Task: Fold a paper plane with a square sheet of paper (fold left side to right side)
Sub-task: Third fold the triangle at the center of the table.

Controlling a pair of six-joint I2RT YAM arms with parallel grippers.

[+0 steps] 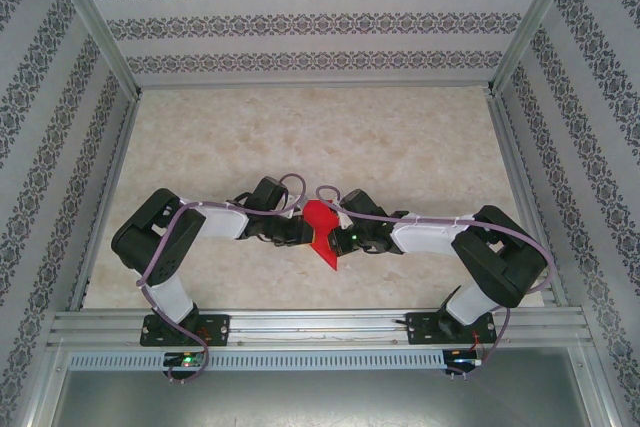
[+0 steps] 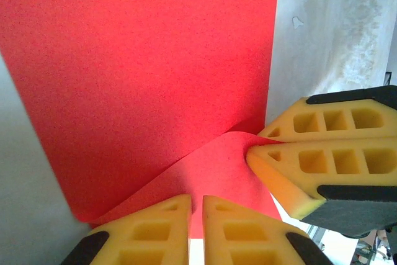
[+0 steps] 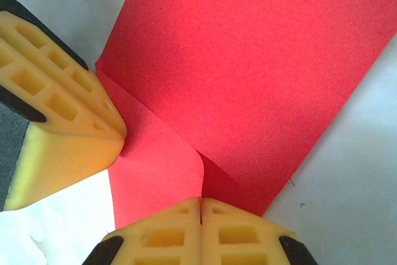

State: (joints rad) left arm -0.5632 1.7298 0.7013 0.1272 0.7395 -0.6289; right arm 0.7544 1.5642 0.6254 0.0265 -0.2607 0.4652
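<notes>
The square sheet of paper [image 1: 322, 229] is bright red and lies on the table between the two arms, with one flap lifted off the flat part [image 2: 142, 60]. My left gripper [image 2: 196, 200] has its jaws nearly together, a thin slit between them, pressing on the raised flap. My right gripper [image 3: 200, 202] is shut on the flap's edge, its pads pressed together. In the top view the left gripper [image 1: 303, 232] and right gripper [image 1: 343, 239] meet at the paper from either side. The right gripper's fingers [image 2: 310, 159] show in the left wrist view. The left gripper's fingers [image 3: 68, 110] show in the right wrist view.
The pale marbled table [image 1: 400, 147] stretches away behind the paper. Patterned walls [image 1: 320, 22] on metal posts close in the back and both sides. An aluminium rail [image 1: 320, 325] carrying the arm bases runs along the near edge.
</notes>
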